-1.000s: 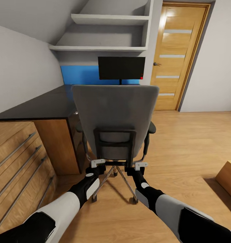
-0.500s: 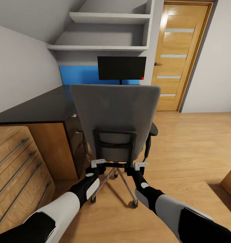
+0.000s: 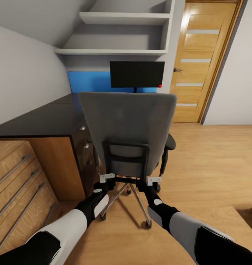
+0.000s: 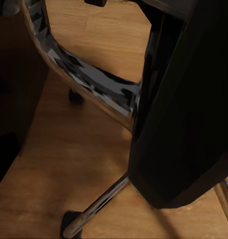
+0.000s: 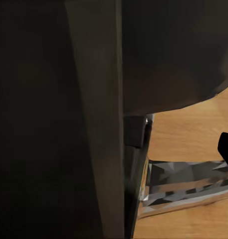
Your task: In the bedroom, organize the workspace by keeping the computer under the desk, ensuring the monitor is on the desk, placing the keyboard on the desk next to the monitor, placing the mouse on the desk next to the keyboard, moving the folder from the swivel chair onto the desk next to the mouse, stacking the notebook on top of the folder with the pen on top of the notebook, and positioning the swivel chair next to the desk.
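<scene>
Both hands, left hand (image 3: 107, 179) and right hand (image 3: 152, 180), press the lower back of the swivel chair (image 3: 127, 125); their grip I cannot tell; the surface (image 3: 48, 119) lies ahead-left of them.

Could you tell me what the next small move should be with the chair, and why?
Probably a short push forward. Both grippers, left and right, sit at the lower back frame of the chair, which stands beside the desk but short of the monitor end.
</scene>
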You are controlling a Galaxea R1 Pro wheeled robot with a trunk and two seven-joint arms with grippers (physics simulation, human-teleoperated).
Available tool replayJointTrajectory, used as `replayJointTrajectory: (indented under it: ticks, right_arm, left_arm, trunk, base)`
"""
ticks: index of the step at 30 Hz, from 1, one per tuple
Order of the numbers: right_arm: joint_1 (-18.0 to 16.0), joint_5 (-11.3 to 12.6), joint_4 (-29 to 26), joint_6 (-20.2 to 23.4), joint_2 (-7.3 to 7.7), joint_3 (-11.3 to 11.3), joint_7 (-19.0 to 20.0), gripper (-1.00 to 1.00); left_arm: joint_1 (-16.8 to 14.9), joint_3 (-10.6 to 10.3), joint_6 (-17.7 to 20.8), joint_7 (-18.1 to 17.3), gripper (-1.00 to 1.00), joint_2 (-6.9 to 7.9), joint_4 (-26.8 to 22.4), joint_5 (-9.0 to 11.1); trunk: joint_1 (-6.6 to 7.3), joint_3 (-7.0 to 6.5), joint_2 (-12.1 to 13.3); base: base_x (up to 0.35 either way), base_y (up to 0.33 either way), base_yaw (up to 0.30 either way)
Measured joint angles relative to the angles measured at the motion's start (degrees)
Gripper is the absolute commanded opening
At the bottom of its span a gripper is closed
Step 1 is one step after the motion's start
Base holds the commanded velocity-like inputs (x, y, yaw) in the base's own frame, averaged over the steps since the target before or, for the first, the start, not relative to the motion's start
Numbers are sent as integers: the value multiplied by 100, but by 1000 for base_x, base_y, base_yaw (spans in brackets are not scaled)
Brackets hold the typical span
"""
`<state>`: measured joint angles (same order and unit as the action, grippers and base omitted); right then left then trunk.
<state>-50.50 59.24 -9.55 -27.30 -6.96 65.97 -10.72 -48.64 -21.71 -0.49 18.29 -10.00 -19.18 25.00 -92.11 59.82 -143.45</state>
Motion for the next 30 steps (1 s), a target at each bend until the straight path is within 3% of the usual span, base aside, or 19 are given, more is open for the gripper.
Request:
replayJointTrajectory:
  ticks: [16, 30]
  right_arm:
    - [0, 15, 5, -7, 1, -10, -1, 100]
    - [2, 40, 13, -2, 8, 22, 10, 100]
  left_arm:
    - [0, 9, 1, -4, 100, 0, 10, 0]
    - [-2, -2, 9, -5, 100, 0, 11, 5]
  trunk:
    - [-2, 0, 0]
    - [1, 1, 0]
  base:
    - [88, 0, 7]
    - [308, 0, 0]
